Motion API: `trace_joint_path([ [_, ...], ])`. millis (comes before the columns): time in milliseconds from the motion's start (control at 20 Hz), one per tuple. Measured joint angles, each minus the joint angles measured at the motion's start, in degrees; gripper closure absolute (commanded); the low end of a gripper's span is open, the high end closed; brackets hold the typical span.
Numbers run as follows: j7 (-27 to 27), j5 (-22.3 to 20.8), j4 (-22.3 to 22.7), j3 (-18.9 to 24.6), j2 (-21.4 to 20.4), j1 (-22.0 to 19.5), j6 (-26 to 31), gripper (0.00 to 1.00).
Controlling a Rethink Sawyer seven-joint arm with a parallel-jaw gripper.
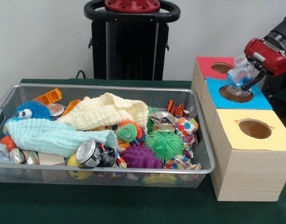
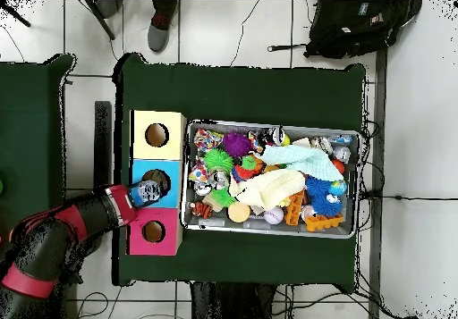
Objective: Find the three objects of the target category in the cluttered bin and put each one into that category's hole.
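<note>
Claw (image 1: 239, 79) grips crumpled plastic bottle (image 1: 238, 73) — over blue box hole (image 1: 235, 94).

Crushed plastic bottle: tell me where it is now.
In the front view, the crushed plastic bottle is held by the gripper over the blue box's hole, at right.

A table covered in dark green cloth (image 1: 133, 205) carries everything. Directly on it, from the centre out toward 9 o'clock in the front view, sits a rectangular silver wire-mesh bin (image 1: 204, 158) heaped with toys, cloths and cans. Just beside the bin, at 3 o'clock, stands a row of three pale wooden boxes, each with a round hole in its top: a yellow-topped box (image 1: 247, 175) nearest, a blue-topped box (image 1: 210, 100) behind it, and a red-topped box (image 1: 197, 74) farthest back.
</note>
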Motion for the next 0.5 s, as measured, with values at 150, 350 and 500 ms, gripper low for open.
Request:
trace_joint_path([
  [150,1.3,0.3,0.0,-0.1,0.7,0.1,-0.1,0.0],
  [350,3.6,0.3,0.0,-0.6,2.0,0.2,-1.6,0.0],
  [500,4.7,0.3,0.1,-0.8,2.5,0.2,-2.9,0.0],
])
